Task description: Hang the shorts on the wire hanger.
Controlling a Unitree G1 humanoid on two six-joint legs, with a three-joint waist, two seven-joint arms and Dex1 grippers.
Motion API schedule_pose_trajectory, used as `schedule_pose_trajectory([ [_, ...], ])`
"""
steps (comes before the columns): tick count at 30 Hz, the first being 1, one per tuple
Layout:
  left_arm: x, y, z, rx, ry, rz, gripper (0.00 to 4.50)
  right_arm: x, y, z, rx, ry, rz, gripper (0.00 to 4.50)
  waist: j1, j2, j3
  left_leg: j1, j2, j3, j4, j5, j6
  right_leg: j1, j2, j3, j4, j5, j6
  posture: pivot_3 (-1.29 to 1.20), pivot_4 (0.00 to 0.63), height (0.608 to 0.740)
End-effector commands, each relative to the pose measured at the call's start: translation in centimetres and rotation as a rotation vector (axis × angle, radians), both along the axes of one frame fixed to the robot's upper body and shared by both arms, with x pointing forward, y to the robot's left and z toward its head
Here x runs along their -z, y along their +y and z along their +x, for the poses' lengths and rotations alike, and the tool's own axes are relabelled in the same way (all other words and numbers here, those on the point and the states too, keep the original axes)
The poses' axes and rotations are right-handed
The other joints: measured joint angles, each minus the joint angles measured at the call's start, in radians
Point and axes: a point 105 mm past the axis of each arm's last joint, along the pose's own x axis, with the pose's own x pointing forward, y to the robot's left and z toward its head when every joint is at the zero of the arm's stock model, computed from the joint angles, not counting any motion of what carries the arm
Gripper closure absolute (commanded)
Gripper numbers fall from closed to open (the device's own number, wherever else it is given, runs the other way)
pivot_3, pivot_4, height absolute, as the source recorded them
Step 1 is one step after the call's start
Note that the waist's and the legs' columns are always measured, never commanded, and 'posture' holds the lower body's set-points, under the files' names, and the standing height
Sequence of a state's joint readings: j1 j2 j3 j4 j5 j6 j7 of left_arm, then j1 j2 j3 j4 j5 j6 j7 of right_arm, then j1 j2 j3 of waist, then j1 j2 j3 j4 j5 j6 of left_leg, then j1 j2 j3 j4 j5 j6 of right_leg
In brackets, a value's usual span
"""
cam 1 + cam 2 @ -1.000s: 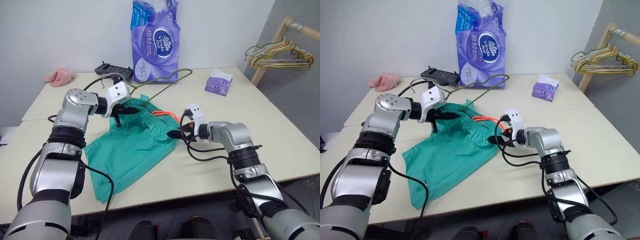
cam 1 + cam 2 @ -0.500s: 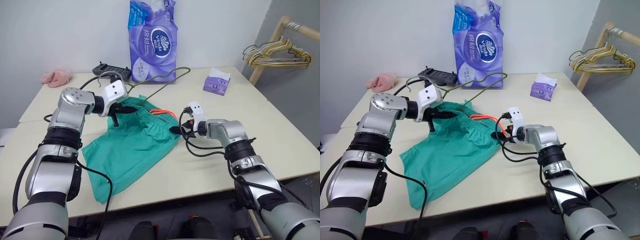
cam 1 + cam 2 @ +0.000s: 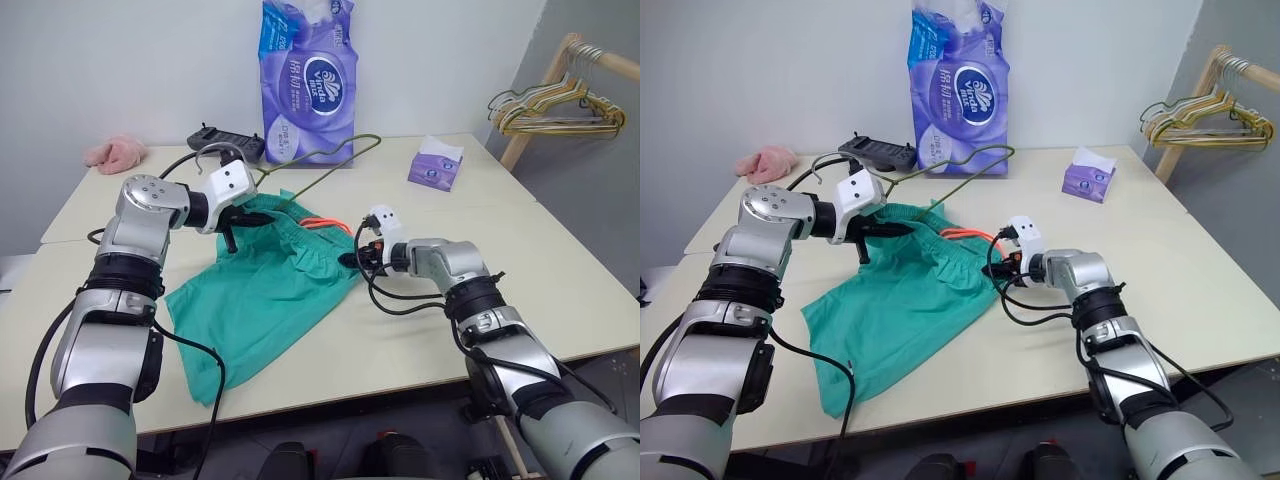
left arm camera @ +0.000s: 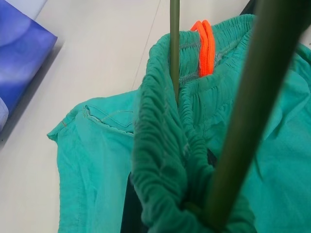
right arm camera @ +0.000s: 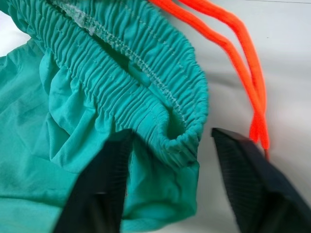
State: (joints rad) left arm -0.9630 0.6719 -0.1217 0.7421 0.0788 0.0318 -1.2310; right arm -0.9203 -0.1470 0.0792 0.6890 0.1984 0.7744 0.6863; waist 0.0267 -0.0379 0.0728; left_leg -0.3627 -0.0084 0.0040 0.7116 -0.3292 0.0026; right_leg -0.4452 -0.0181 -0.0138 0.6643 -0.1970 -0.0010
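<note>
Right gripper [image 5: 167, 187] now straddles the waistband corner of the shorts [image 3: 265, 290] on the table [image 3: 560, 250], its fingers narrowing from wide open a second ago but not yet clamped, so a second grip looks imminent. Farther back, the left gripper [image 3: 243, 222] is pinched shut on the waistband with the wire hanger [image 3: 330, 168] threaded through it.

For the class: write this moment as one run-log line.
left gripper: shut on shorts and wire hanger | right gripper: open, straddling waistband
</note>
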Motion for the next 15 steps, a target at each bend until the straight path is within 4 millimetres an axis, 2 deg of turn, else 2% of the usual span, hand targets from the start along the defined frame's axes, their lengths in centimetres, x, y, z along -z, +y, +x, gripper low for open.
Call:
schedule_pose_trajectory([
  [1, -1.9, 0.1, 0.3, 0.002, -0.078, 0.002, 4.5, -1.6, 0.1, 0.3, -0.019, -0.065, 0.013, 3.03, 0.0, 0.0, 0.0, 0.0, 0.0, 0.0, 0.0, 0.0, 0.0, 0.0, 0.0, 0.0, 0.0, 0.0, 0.0, 0.17, 0.014, 0.74],
  [5, -1.9, -0.1, 0.3, 0.004, -0.079, -0.002, 4.5, -2.1, 0.1, 0.3, -0.019, -0.086, 0.01, 4.45, 0.0, 0.0, 0.0, 0.0, 0.0, 0.0, 0.0, 0.0, 0.0, 0.0, 0.0, 0.0, 0.0, 0.0, 0.0, 0.16, 0.015, 0.74],
  [11, -1.8, -0.2, 0.4, 0.007, -0.078, -0.007, 4.5, -3.3, -1.6, 0.8, 0.006, -0.144, -0.031, 4.45, 0.0, 0.0, 0.0, 0.0, 0.0, 0.0, 0.0, 0.0, 0.0, 0.0, 0.0, 0.0, 0.0, 0.0, 0.0, 0.15, 0.022, 0.74],
  [14, -1.8, -0.3, 0.2, 0.028, -0.06, -0.018, 4.5, -3.5, -3.5, 1.0, -0.008, -0.211, -0.135, 4.45, 0.0, 0.001, 0.001, 0.0, 0.0, 0.0, 0.0, 0.0, 0.0, 0.0, 0.0, 0.0, -0.001, 0.0, 0.0, 0.14, 0.038, 0.74],
  [15, -1.5, -0.2, -0.3, 0.054, -0.028, -0.023, 4.5, -3.8, -4.8, 1.0, -0.027, -0.256, -0.199, 4.45, 0.0, 0.002, 0.002, 0.0, 0.0, 0.0, 0.0, 0.0, 0.0, 0.0, 0.0, 0.0, -0.001, 0.0, 0.0, 0.14, 0.048, 0.74],
])
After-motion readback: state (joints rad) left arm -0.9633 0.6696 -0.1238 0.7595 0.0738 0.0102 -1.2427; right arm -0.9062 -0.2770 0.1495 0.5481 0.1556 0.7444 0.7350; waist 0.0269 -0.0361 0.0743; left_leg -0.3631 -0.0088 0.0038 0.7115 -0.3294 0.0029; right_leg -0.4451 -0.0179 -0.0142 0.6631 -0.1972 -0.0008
